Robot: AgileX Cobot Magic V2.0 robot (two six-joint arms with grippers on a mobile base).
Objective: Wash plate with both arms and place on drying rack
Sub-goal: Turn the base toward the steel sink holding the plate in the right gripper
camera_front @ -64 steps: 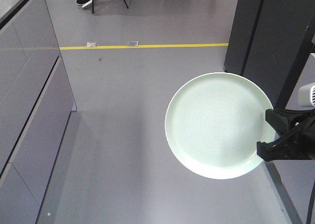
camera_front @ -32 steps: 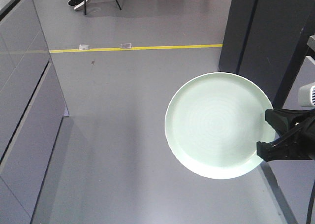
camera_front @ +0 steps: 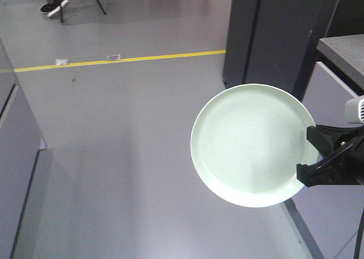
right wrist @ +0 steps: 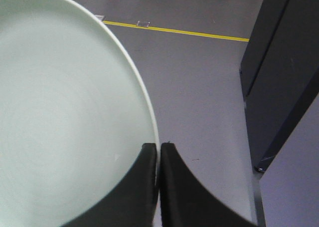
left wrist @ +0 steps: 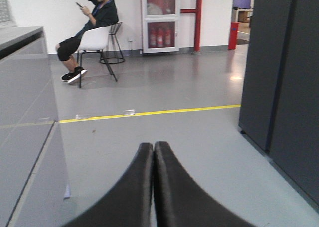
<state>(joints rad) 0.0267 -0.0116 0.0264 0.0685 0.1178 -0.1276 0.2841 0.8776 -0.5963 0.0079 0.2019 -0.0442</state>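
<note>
Black angular right end effector (camera_front: 305, 155), grey housing (camera_front: 354, 110), black cable (camera_front: 359, 236)

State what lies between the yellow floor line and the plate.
Only bare grey floor, in the exterior front view, between yellow line and plate.

A lab or workshop hall: ahead of the fingers of the left gripper (left wrist: 152, 145), a yellow floor line (left wrist: 149, 113) crosses grey flooring (left wrist: 174, 85). Farther beyond are a fire-extinguisher cabinet (left wrist: 160, 20) and a seated person (left wrist: 92, 20), with dark cabinets (left wrist: 281, 77) to the right.
</note>
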